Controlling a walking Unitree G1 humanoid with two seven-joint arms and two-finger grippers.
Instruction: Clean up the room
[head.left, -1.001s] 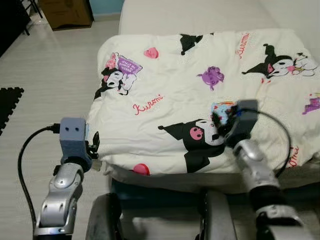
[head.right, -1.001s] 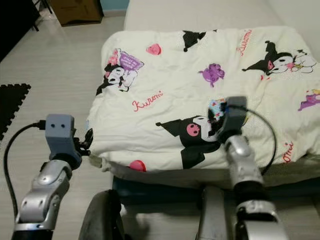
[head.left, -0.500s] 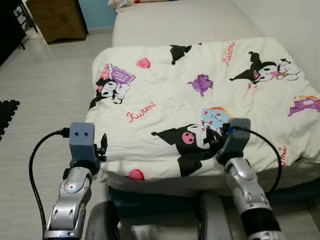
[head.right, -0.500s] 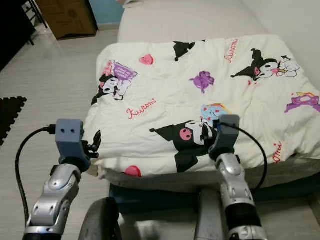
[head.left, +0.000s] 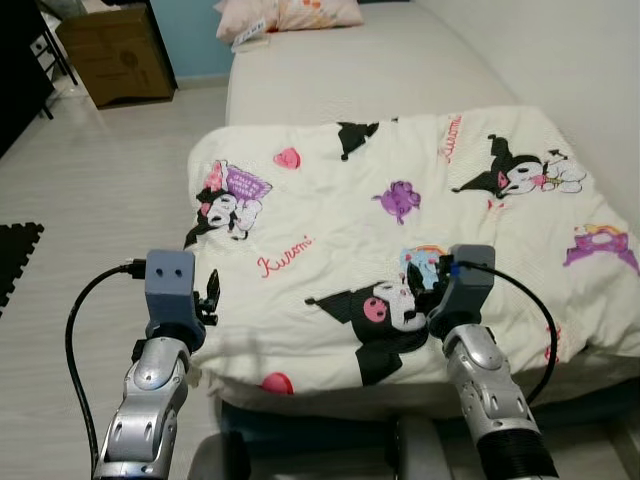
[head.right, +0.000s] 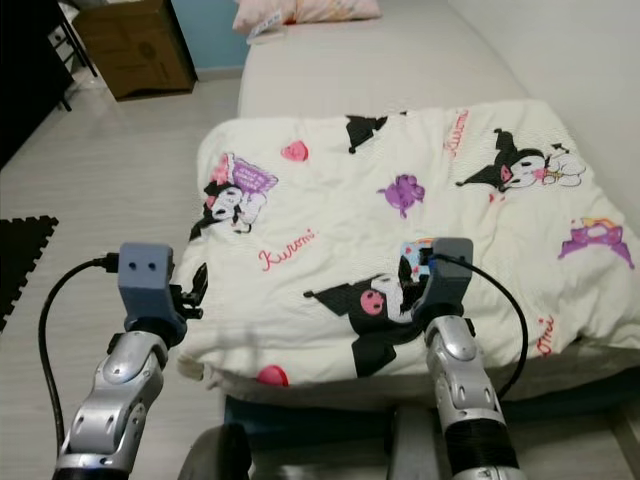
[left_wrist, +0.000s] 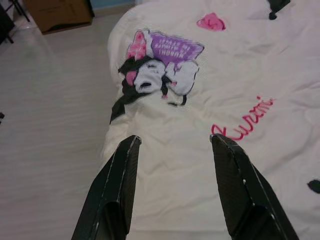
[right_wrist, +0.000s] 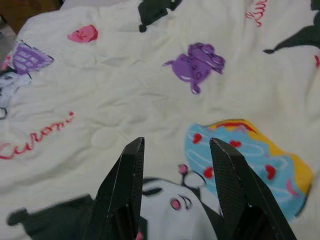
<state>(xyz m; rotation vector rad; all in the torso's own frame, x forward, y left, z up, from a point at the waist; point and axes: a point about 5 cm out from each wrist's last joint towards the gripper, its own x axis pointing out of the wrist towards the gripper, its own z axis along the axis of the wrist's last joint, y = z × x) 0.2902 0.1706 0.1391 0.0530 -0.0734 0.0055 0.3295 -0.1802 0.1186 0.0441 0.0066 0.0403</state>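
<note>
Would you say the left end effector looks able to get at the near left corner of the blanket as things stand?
Probably yes: the left end effector hangs open right at the blanket corner, with nothing between them.

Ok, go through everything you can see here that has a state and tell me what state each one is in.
Blanket: spread flat over the foot of the bed, a little wrinkled, near edge hanging over.
Bed: bare at the head end.
Pillow: lying at the head of the bed.
Box: standing on the floor, closed.
Left gripper: open, over the blanket's corner, holding nothing.
Right gripper: open, over the blanket, holding nothing.
</note>
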